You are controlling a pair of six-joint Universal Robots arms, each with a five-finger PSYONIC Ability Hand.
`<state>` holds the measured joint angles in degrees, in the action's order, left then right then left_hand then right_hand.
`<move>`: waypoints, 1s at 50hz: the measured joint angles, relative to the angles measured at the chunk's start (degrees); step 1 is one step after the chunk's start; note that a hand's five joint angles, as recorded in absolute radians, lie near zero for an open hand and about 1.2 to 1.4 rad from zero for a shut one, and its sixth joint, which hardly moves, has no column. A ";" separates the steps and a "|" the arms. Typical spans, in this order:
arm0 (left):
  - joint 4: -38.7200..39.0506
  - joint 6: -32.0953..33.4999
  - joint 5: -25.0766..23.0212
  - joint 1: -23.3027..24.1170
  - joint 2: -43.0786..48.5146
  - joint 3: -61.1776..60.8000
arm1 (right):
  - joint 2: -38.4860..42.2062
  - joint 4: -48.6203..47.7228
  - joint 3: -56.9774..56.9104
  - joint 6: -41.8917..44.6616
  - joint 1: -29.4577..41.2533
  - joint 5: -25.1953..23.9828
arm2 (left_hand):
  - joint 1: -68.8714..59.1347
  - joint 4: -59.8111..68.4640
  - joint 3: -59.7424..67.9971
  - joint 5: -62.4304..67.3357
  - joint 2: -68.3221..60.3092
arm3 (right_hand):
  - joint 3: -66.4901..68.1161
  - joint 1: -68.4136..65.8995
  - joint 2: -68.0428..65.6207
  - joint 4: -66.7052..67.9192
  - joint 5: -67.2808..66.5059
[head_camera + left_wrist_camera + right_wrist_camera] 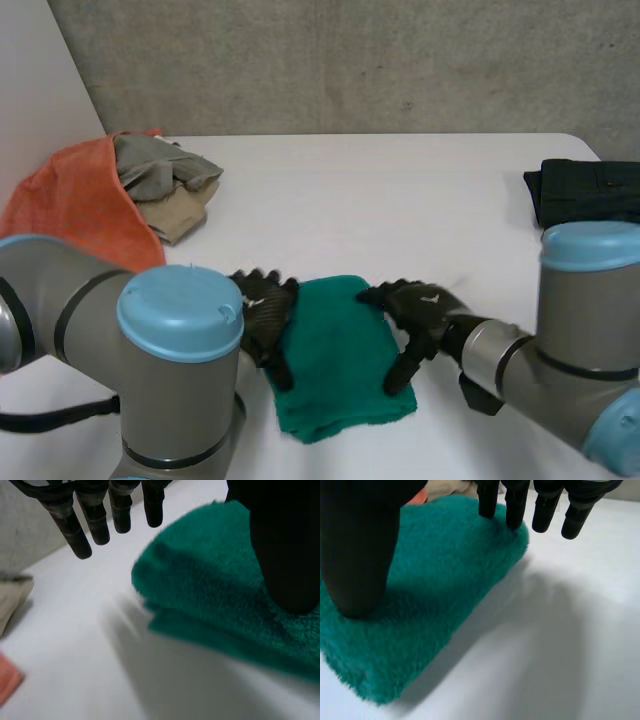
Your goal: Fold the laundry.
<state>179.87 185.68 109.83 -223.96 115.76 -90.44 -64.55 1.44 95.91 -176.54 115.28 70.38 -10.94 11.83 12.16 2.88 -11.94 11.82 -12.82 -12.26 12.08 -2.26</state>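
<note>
A folded green terry towel [338, 358] is lying lower centre; the left hand [262, 310] and right hand [420, 305] are flanking it, fingers straight, thumbs pressing its top.

Left hand [262, 312], right hand [416, 308] flank green towel [335, 352].

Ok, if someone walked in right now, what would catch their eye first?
The folded green towel at the near middle of the table, flanked by the left hand and right hand, each open with its thumb resting on the cloth. Then the orange cloth heaped with grey and tan garments at far left, and a dark folded garment at far right.
</note>
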 measured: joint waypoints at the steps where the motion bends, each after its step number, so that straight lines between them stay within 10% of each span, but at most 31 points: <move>1: 0.18 -0.09 0.04 -0.33 0.06 -0.92 | 0.48 -0.45 0.02 0.79 0.48 0.23 | 0.00 0.00 0.00 0.00 0.00 | 0.00 0.00 0.00 0.00 0.00; 24: 0.07 1.00 -8.80 -5.98 -11.83 -2.68 | -11.41 -11.47 7.96 22.50 9.81 13.68 | 0.00 0.00 0.00 0.00 0.00 | 0.00 0.44 0.52 0.00 0.00; 30: -2.85 1.03 -18.96 -9.37 -17.58 0.34 | -16.75 -15.48 14.24 25.71 13.78 15.79 | 0.00 0.00 0.00 0.00 0.00 | 0.00 0.44 0.52 0.00 0.00; 40: -16.58 1.45 -49.79 -12.28 -20.64 4.69 | -15.33 -28.54 26.35 22.96 19.62 16.56 | 0.00 0.00 0.00 0.00 0.00 | 0.00 0.44 0.52 0.00 0.00; 50: -19.65 5.29 -53.38 -10.10 -19.14 4.01 | -5.54 -42.83 27.93 22.98 21.34 20.69 | 0.00 0.00 0.00 0.00 0.00 | 1.46 0.10 -0.97 1.27 -1.54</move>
<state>160.23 190.98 56.45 -234.05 96.62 -86.44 -70.09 -41.38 123.84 -153.56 136.62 91.07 -10.94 11.83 12.16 2.88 -11.94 13.28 -12.72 -13.23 13.35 -3.79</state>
